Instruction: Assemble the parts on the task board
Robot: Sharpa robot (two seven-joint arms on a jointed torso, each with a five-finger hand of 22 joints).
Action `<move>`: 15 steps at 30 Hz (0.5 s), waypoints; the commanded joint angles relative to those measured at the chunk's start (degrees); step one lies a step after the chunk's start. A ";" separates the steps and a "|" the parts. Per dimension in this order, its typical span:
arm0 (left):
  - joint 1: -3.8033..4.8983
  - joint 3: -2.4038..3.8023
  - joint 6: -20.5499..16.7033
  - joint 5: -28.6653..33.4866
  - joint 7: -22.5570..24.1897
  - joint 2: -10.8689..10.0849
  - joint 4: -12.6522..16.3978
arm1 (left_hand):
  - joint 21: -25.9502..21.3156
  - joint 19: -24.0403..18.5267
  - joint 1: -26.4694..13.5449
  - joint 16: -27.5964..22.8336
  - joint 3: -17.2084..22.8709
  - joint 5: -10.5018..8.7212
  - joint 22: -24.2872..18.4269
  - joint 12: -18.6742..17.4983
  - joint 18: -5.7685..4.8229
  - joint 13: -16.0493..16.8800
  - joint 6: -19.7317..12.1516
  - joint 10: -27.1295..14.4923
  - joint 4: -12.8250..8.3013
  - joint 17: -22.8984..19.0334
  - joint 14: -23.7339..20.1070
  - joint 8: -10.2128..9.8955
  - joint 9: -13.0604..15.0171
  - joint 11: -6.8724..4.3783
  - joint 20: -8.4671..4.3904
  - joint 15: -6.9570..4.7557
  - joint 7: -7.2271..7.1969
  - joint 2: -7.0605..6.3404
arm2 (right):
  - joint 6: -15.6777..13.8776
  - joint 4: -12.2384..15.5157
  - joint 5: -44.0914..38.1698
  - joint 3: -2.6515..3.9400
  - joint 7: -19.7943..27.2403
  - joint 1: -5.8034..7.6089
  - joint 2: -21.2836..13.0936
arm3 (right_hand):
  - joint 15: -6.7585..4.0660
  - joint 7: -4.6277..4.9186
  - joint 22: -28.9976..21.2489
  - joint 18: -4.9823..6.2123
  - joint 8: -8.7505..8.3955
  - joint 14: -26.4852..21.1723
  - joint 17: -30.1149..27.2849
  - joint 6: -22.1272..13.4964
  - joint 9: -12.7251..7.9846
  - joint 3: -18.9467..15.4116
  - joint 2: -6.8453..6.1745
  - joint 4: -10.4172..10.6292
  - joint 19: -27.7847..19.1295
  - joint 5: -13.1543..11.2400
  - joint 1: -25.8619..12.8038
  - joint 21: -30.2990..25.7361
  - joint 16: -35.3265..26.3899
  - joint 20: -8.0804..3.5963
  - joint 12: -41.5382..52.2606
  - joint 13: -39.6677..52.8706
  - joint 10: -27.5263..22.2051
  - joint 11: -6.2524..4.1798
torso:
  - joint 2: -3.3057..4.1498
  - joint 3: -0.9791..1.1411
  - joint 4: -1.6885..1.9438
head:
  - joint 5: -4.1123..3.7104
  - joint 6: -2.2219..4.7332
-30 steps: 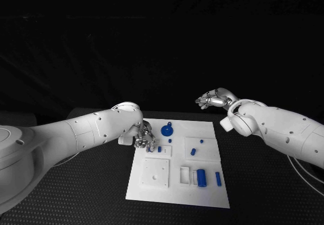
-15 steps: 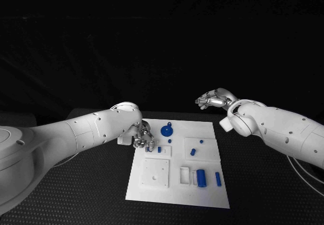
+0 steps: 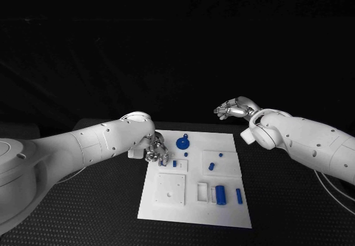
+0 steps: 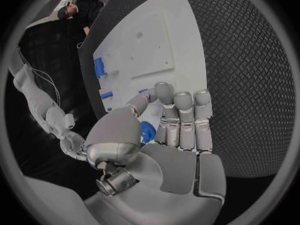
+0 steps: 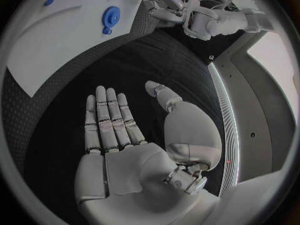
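The white task board (image 3: 194,179) lies mid-table, carrying blue parts: a round disc (image 3: 183,143) near its 11 o'clock corner and a cylinder (image 3: 220,194) toward 5 o'clock. The left hand (image 3: 155,151), at the board's 10 o'clock edge, pinches a small blue part (image 4: 147,131). The right hand (image 3: 234,109) hovers beyond the 1 o'clock corner, fingers spread, holding nothing.
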 commanded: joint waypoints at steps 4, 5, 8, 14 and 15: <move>-0.08 -0.03 -0.64 -0.42 0.42 0.05 0.06 | 0.33 0.31 0.42 0.21 2.32 0.31 1.20 0.29 0.99 0.08 2.56 0.07 -2.06 0.09 0.31 0.22 0.93 -0.42 -3.90 -0.24 -2.20 0.43 | 0.73 -0.02 -0.01 0.01 0.43 -0.03 0.09 | 0.24 1.04 0.09 0.43 0.34 0.27 0.09 -0.49 -0.09 -0.11 0.58 -0.19 0.07 0.38 -0.15 -0.30 -0.20 0.42 -0.37 -0.06 0.21 0.15 | 0.00 0.00 0.01 | -0.03 -0.01; -0.08 -0.03 -0.68 -0.42 0.42 0.08 0.10 | 0.33 0.31 0.42 0.21 2.31 0.31 1.20 0.29 0.99 0.08 2.56 0.07 -2.05 0.09 0.31 0.22 0.94 -0.42 -3.89 -0.24 -2.20 0.43 | 0.70 -0.04 -0.01 0.01 0.43 -0.03 0.09 | 0.25 1.04 0.10 0.43 0.34 0.27 0.09 -0.49 -0.09 -0.11 0.58 -0.19 0.07 0.38 -0.15 -0.30 -0.20 0.42 -0.37 -0.06 0.21 0.15 | 0.00 0.00 0.01 | -0.03 -0.01; -0.08 -0.03 -0.72 -0.37 0.50 0.10 0.19 | 0.34 0.31 0.39 0.21 2.31 0.25 1.19 0.30 0.99 0.08 2.53 0.05 -2.04 0.09 0.32 0.21 0.99 -0.42 -3.89 -0.25 -2.20 0.44 | 0.68 -0.07 -0.01 0.01 0.43 -0.04 0.09 | 0.25 1.04 0.10 0.43 0.34 0.27 0.09 -0.49 -0.09 -0.12 0.59 -0.20 0.07 0.38 -0.15 -0.31 -0.20 0.42 -0.37 -0.06 0.21 0.15 | 0.00 0.01 0.01 | -0.03 0.00; -0.14 -0.03 -1.12 -0.31 0.62 0.11 0.40 | 0.35 0.32 0.37 0.21 2.30 0.15 1.18 0.31 0.99 0.08 2.50 0.04 -2.03 0.09 0.32 0.21 1.06 -0.41 -3.89 -0.27 -2.19 0.45 | 0.68 -0.06 -0.01 0.01 0.44 -0.06 0.14 | 0.25 1.04 0.12 0.44 0.34 0.27 0.10 -0.50 -0.10 -0.12 0.60 -0.20 0.08 0.39 -0.15 -0.33 -0.21 0.43 -0.37 -0.06 0.21 0.15 | 0.00 0.02 0.02 | -0.01 0.05; -0.17 -0.03 -1.15 -0.31 0.64 0.13 0.38 | 0.35 0.32 0.37 0.21 2.31 0.11 1.17 0.31 0.99 0.08 2.48 0.03 -2.03 0.08 0.31 0.20 1.09 -0.41 -3.89 -0.27 -2.19 0.46 | 0.69 -0.06 -0.01 0.01 0.43 -0.06 0.14 | 0.25 1.04 0.13 0.44 0.34 0.26 0.10 -0.50 -0.10 -0.12 0.60 -0.21 0.08 0.39 -0.16 -0.34 -0.21 0.43 -0.37 -0.06 0.21 0.15 | -0.02 0.02 0.02 | 0.01 0.08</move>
